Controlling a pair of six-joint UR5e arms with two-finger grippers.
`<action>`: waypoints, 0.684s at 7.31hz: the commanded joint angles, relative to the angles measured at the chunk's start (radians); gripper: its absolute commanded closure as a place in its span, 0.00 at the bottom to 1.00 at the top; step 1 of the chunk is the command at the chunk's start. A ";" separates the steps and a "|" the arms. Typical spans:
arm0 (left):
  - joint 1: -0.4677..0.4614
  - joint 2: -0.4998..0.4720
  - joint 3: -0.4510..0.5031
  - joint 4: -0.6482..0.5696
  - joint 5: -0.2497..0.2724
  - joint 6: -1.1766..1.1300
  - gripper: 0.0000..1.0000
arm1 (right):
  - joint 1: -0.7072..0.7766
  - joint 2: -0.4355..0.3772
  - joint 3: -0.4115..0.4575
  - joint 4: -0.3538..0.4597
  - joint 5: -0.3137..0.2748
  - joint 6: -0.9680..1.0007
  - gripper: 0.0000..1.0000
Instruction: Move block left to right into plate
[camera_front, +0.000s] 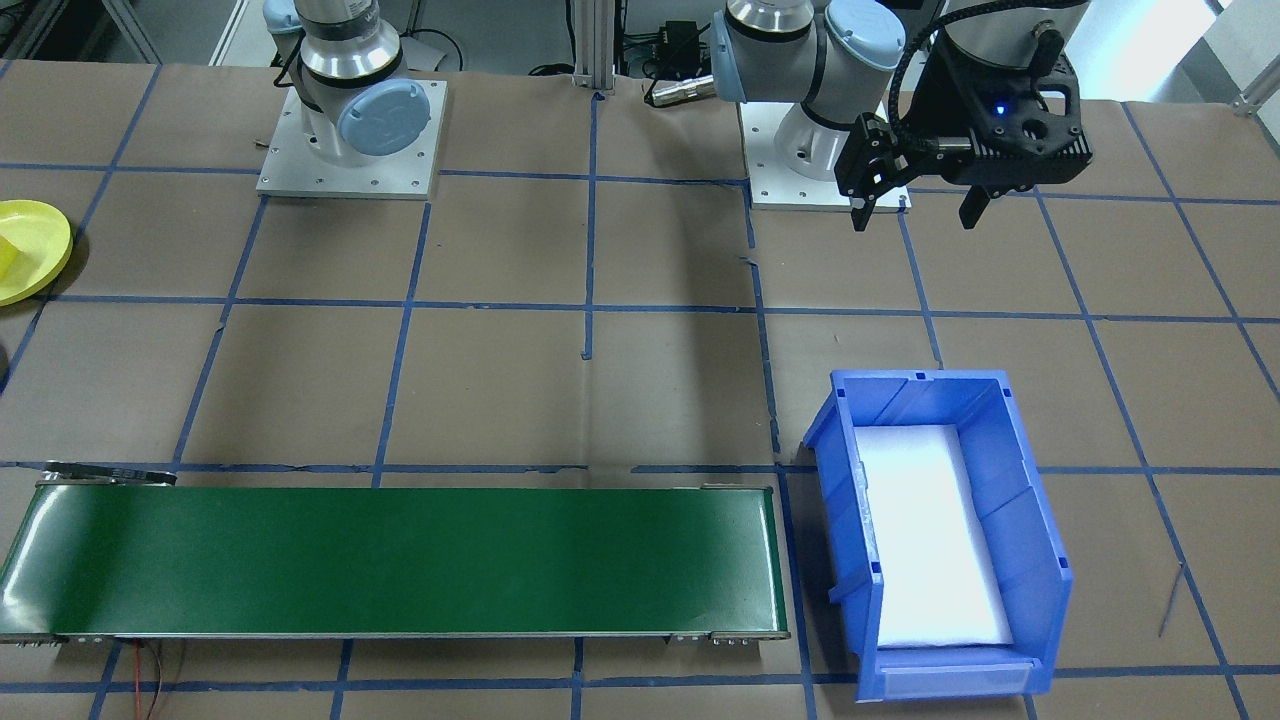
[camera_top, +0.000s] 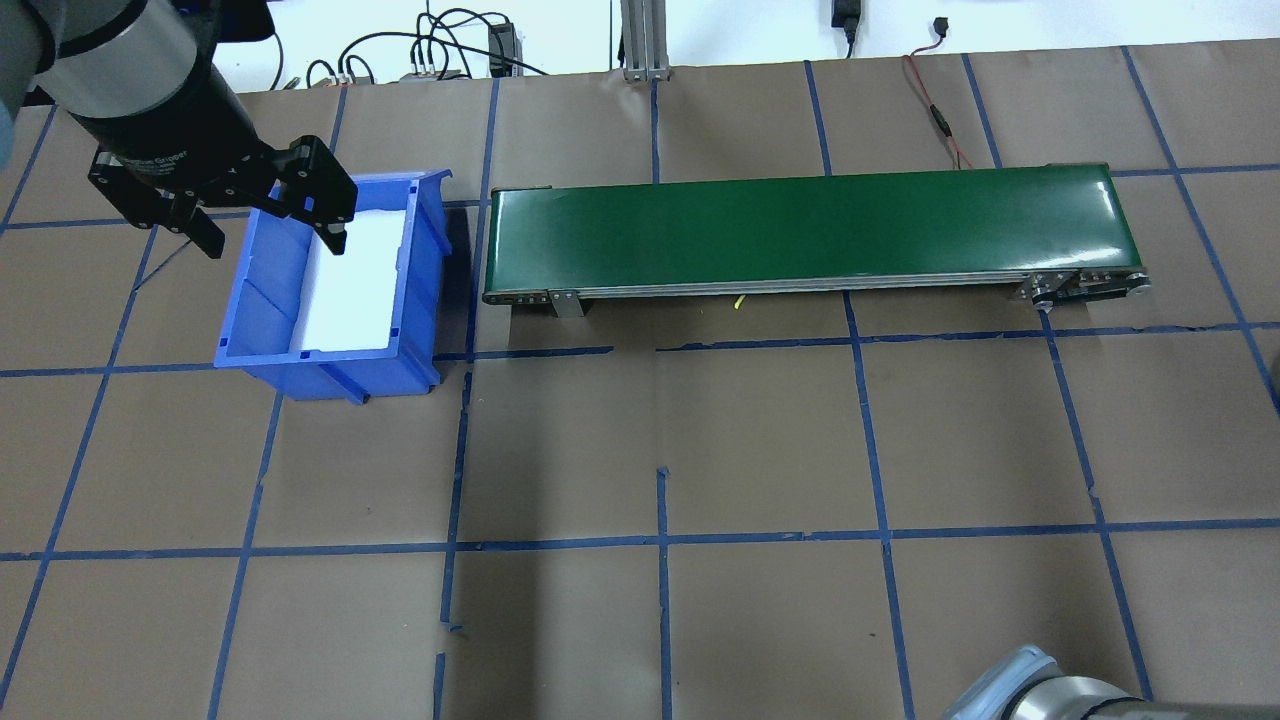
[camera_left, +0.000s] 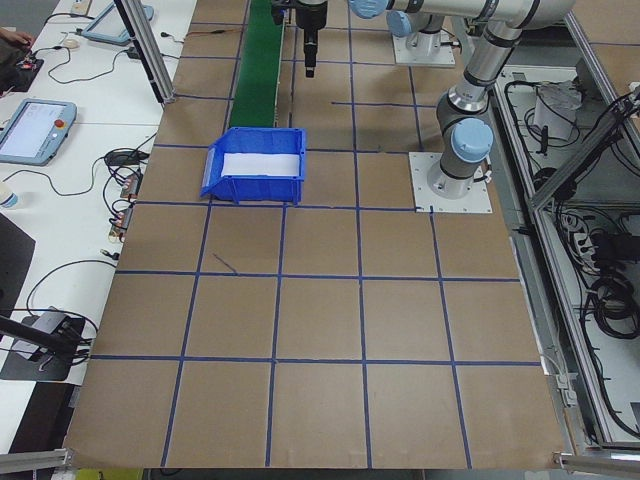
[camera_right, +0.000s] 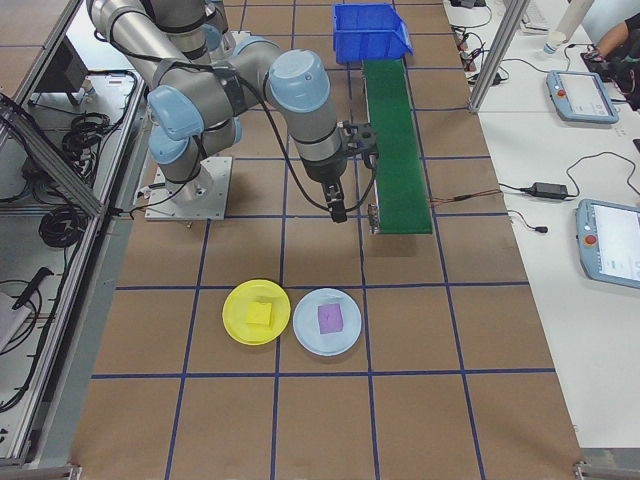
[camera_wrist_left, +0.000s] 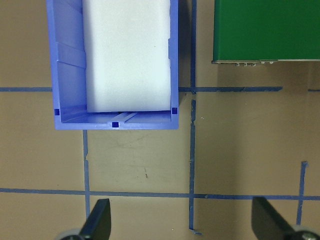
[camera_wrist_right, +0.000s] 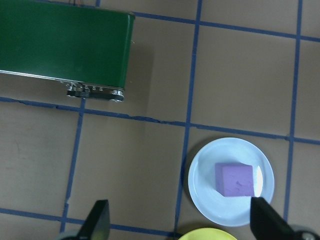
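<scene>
Front-facing view: the left gripper (camera_front: 918, 213) hangs over bare brown tabletop (camera_front: 660, 380) near the robot's side, fingers spread wide with nothing between them. The blue bin (camera_front: 940, 530) with a white foam pad (camera_front: 930, 535) inside sits toward the operators' edge, just beside one end of the green conveyor belt (camera_front: 390, 560). Wide open paper lies between the belt and the arm bases. The lime-yellow plate (camera_front: 30, 248) is cut by the picture's left edge, on the robot's right.

Overhead view: left gripper (camera_top: 272, 240) shows above the bin (camera_top: 335, 290), one finger over its rim, the other outside its wall. The belt (camera_top: 810, 230) runs along the far edge; the near half of the tabletop is bare, taped in blue squares.

Left-end view: the bin (camera_left: 254, 166) stands apart from the left arm's base plate (camera_left: 452, 182).

Right-end view: the plate (camera_right: 256, 311) holds a yellow block (camera_right: 260, 314) near its middle. A pale blue plate (camera_right: 327, 321) touching its rim holds a purple block (camera_right: 330, 317). The right gripper (camera_right: 337, 210) hangs between the belt's end and the plates.

Left wrist view: the fingers (camera_wrist_left: 97, 220) stand wide apart over open paper just short of the bin's end wall (camera_wrist_left: 116, 124).

Right wrist view: right gripper fingers (camera_wrist_right: 97, 220) are spread and empty; the pale blue plate (camera_wrist_right: 205, 200) with the purple block (camera_wrist_right: 234, 181) lies near one fingertip, with the yellow plate's rim (camera_wrist_right: 207, 234) at the bottom edge.
</scene>
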 joint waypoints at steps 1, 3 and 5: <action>0.000 0.000 -0.001 0.000 0.000 0.000 0.00 | 0.131 0.000 0.009 0.001 0.037 0.006 0.00; 0.000 0.000 -0.001 0.000 0.000 0.000 0.00 | 0.320 -0.003 0.007 -0.010 0.123 0.196 0.00; 0.002 0.001 -0.001 0.000 0.000 0.000 0.00 | 0.524 0.012 0.012 -0.141 0.110 0.598 0.00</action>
